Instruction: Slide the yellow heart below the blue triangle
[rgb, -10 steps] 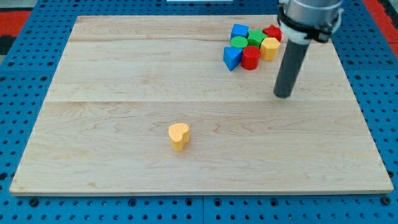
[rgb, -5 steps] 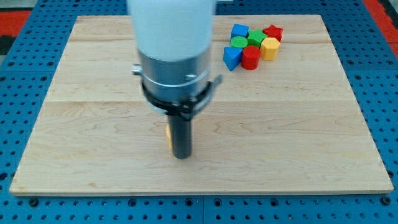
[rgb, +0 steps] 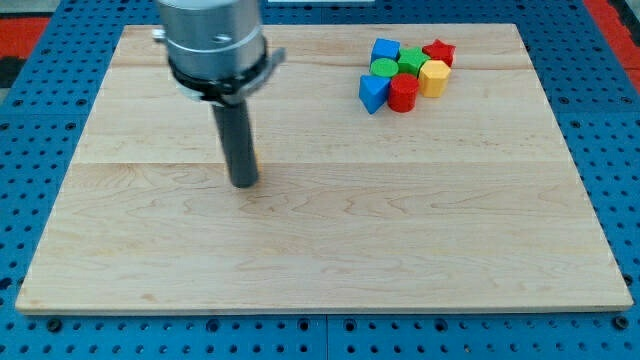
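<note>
My tip (rgb: 242, 184) rests on the wooden board (rgb: 320, 250), left of centre. The yellow heart is almost wholly hidden behind the rod; only a thin yellow sliver (rgb: 254, 158) shows at the rod's right edge, just above the tip. The blue triangle (rgb: 373, 93) lies at the view's top right, at the lower left corner of a tight cluster of blocks. It is well to the right of my tip and a little above it.
The cluster beside the blue triangle holds a red cylinder (rgb: 403, 92), a yellow block (rgb: 433, 76), a green cylinder (rgb: 383, 68), a second green block (rgb: 411, 60), a blue cube (rgb: 385, 49) and a red star (rgb: 438, 51).
The rod swept from beside the cluster to the heart low on the board, then moved up and left. The heart went with it and is now almost hidden behind the rod.
</note>
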